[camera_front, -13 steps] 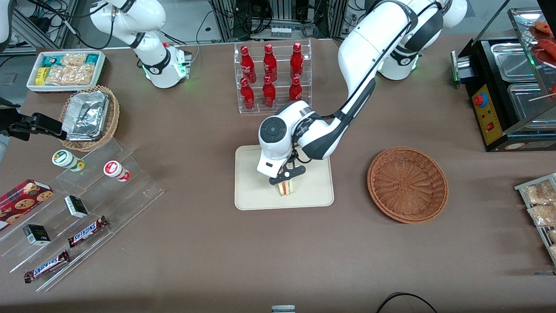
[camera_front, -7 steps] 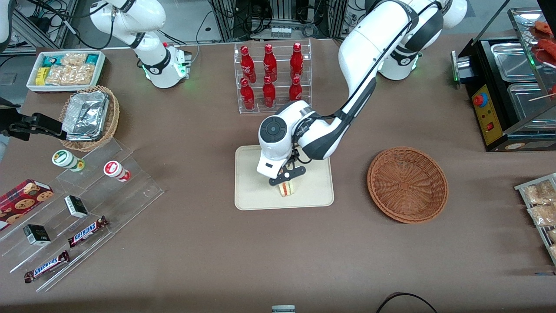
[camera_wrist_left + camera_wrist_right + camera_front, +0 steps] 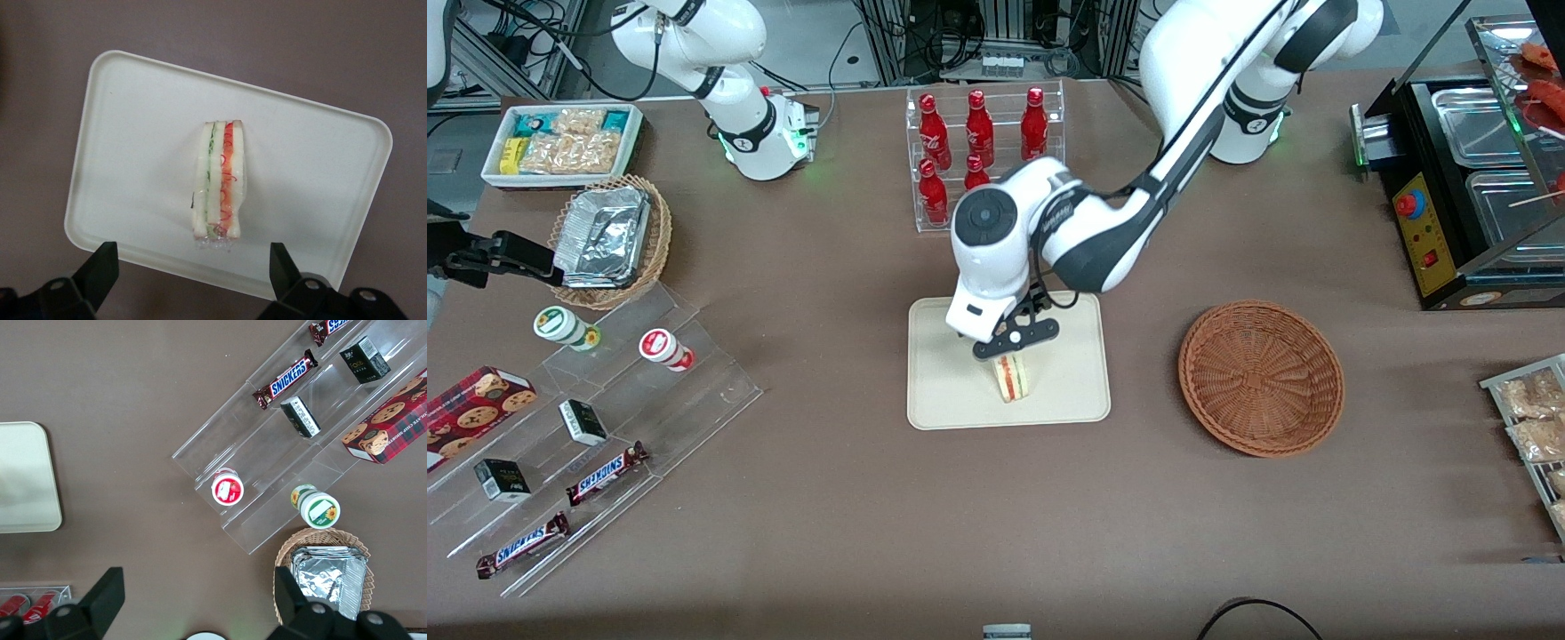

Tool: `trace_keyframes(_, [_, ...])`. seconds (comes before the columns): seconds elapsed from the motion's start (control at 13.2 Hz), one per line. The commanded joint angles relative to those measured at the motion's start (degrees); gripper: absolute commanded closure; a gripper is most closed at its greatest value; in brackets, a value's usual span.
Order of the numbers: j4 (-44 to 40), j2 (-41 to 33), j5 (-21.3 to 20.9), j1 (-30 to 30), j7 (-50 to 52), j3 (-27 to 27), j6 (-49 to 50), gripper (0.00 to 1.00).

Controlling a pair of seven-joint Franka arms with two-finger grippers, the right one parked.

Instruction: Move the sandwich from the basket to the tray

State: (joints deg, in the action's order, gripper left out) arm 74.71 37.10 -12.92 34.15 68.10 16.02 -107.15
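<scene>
I see one sandwich (image 3: 1011,376) standing on its edge on the tray (image 3: 943,391), a small wedge of pale soft bread with thin red, orange and green layers running along its cut face. From the left wrist view the sandwich (image 3: 218,189) sits near the middle of the tray (image 3: 133,140), and nothing touches it. The tray is a single flat cream rectangle, smooth and matte, with rounded corners and a low raised rim.

My gripper (image 3: 1016,338) hangs well above the sandwich with its two black fingers (image 3: 101,270) spread wide, one on each side and both clear of the bread, so the hand is open and holds nothing.

Beside the tray, toward the working arm's end of the table, I count one basket (image 3: 1261,377): round, shallow, reddish-brown woven wicker with ribs spreading out from its centre. It has nothing in it.

Farther from the front camera than the tray stands a clear plastic rack (image 3: 986,156) of glossy red bottles; I can count five, and the arm covers part of the rack. Toward the parked arm's end lie clear stepped shelves (image 3: 605,427) with two Snickers bars (image 3: 605,474), two small dark boxes (image 3: 502,478), two round lidded cups (image 3: 665,348) and one red cookie box (image 3: 471,411). A lighter tan wicker basket (image 3: 656,244) there holds crinkled foil containers (image 3: 601,236).
</scene>
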Motion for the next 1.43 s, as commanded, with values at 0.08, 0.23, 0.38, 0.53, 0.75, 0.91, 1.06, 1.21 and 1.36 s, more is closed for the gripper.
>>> trace_keyframes(0.08, [2.46, -3.7, -3.25, -3.1, 0.02, -0.64, 6.77, 0.0])
trace_keyframes(0.23, [5.43, -7.81, -0.81, -8.11, -6.54, -0.38, 6.87, 0.0])
trace_keyframes(0.38, [10.17, -13.34, 1.92, -13.56, -16.2, -0.38, 7.13, 0.0])
trace_keyframes(0.53, [14.92, -18.44, 4.38, -18.57, -24.81, -0.38, 6.96, 0.0])
trace_keyframes(0.75, [20.2, -25.39, 9.04, -25.95, -38.35, -0.38, 7.22, 0.0])
trace_keyframes(0.91, [22.57, -29.0, 11.15, -30.0, -46.7, -0.55, 8.01, 0.0])
trace_keyframes(1.06, [25.13, -33.39, 14.48, -35.27, -54.35, -0.47, 10.11, 0.0])
trace_keyframes(1.21, [24.96, -36.04, 15.56, -37.92, -61.47, -0.64, 14.41, 0.0])
trace_keyframes(1.36, [24.79, -38.06, 15.56, -38.46, -65.36, -2.73, 17.14, 0.0])
